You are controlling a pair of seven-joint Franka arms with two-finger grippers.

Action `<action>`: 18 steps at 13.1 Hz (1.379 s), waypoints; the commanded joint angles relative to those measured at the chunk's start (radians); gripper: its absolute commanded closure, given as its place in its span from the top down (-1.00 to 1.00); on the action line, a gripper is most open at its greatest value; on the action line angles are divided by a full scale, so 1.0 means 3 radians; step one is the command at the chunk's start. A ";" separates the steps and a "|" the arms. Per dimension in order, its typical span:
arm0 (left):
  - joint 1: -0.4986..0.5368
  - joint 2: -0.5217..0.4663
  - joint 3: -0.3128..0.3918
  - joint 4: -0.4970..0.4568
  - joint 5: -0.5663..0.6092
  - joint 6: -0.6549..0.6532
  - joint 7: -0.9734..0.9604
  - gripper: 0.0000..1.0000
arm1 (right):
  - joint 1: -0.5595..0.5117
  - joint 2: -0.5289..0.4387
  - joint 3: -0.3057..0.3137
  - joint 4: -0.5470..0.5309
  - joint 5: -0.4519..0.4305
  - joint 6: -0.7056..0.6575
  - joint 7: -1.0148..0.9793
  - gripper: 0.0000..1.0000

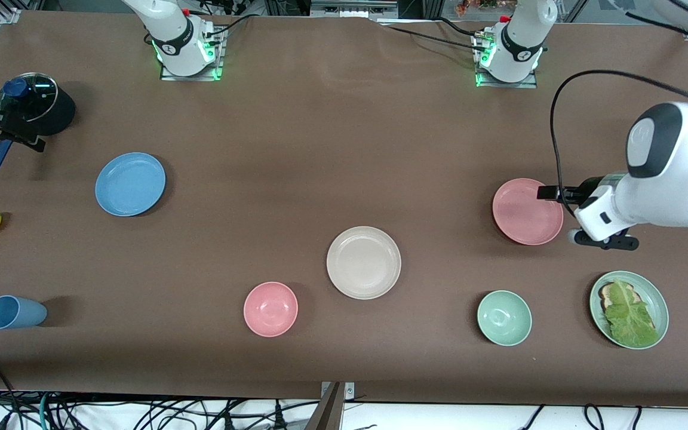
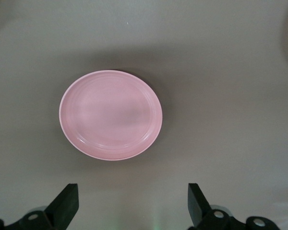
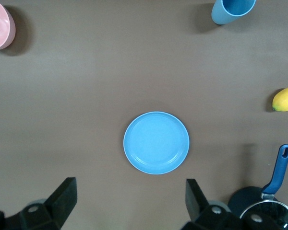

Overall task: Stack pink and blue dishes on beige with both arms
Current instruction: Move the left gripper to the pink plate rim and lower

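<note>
over the pink plate's (image 2: 110, 114) edge, left gripper (image 2: 132, 203) spread; right gripper (image 3: 129, 201) likewise.

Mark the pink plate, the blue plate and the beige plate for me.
pink plate (image 2: 110, 114): left wrist view, middle of its flat inner floor.
blue plate (image 3: 156, 142): right wrist view, middle of its inner floor.
beige plate (image 1: 364, 262): front view, middle of its inner floor.
</note>
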State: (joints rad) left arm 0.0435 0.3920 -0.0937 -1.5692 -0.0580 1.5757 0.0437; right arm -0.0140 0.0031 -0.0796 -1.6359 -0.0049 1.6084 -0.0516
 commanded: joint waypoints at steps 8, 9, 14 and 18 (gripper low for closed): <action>0.0519 0.0033 0.0036 -0.0628 -0.0650 0.0908 0.0676 1.00 | -0.0005 0.0010 -0.0001 0.0064 0.0032 -0.0064 -0.0038 1.00; 0.0596 0.0013 0.0036 -0.0766 -0.0666 0.1051 0.0819 1.00 | -0.0005 0.0010 -0.0001 0.0064 0.0032 -0.0064 -0.0038 1.00; 0.0836 -0.0003 0.0036 -0.1196 -0.0850 0.1496 0.1448 1.00 | -0.0005 0.0010 -0.0001 0.0064 0.0032 -0.0064 -0.0033 1.00; 0.0924 -0.0003 0.0041 -0.1508 -0.0988 0.1926 0.1945 1.00 | -0.0005 0.0010 -0.0001 0.0069 0.0032 -0.0064 -0.0033 1.00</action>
State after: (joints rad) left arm 0.3057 0.4320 -0.0774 -1.9540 -0.3212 2.1051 0.5641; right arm -0.0138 0.0031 -0.0796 -1.6357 -0.0049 1.6078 -0.0516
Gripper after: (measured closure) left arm 0.000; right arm 0.000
